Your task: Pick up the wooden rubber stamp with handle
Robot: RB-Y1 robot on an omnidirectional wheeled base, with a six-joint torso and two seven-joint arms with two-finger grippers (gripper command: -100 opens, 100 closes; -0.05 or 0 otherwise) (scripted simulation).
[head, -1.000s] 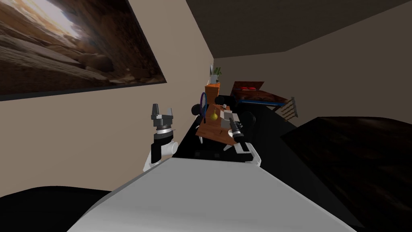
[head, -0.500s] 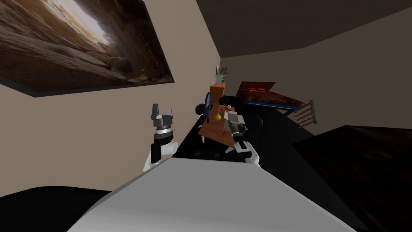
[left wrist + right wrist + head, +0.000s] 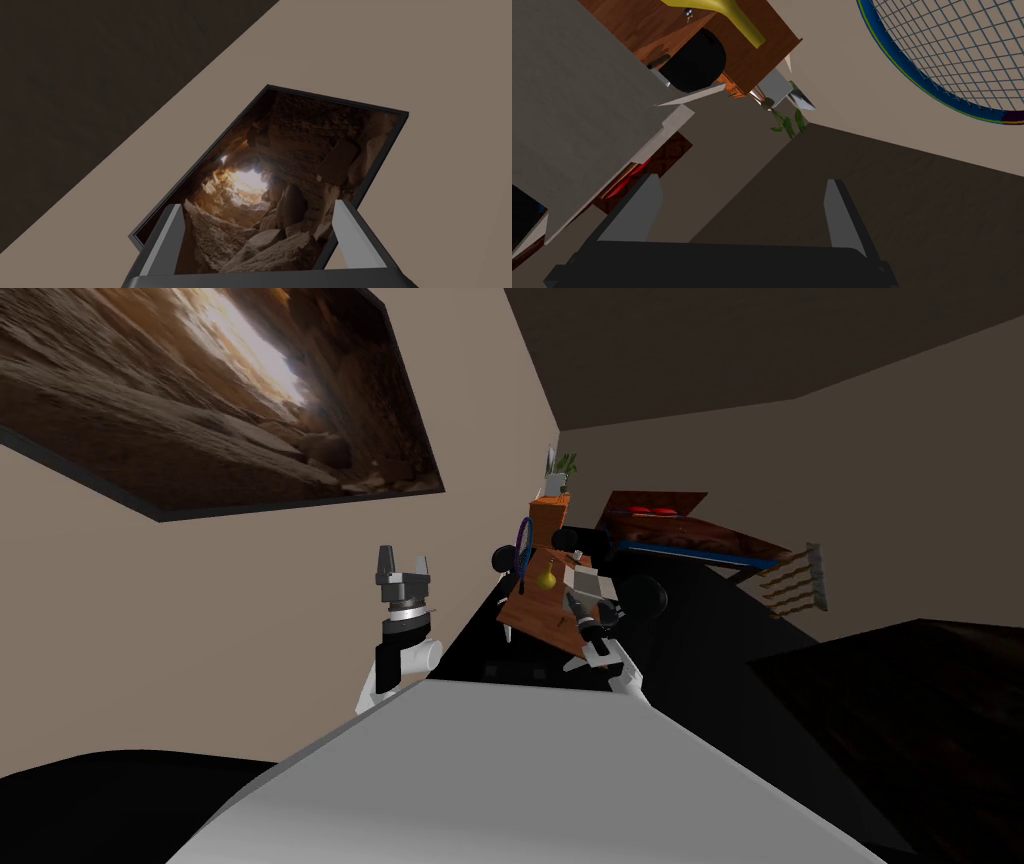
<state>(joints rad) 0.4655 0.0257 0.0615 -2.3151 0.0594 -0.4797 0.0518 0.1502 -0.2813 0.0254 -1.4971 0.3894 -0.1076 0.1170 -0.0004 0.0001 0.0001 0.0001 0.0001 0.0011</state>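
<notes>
A brown wooden table stands ahead by the beige wall. On it are a yellow pear-shaped object, a flat light grey box and a blue-rimmed racket. I cannot pick out the stamp among them; a tiny dark item lies beside the yellow object. My right gripper hovers over the table's near part, open and empty, beside the grey box and to the right of the racket. My left gripper is raised near the wall, open.
Black round shapes flank the table. Beyond it stand an orange cabinet with a plant and a dark wooden bed. A slatted rack sits right. The floor around the table is a black area.
My head view has swung, so the wall picture, table and bed sit farther right. My right gripper has edged left over the table. The left arm has not moved.
</notes>
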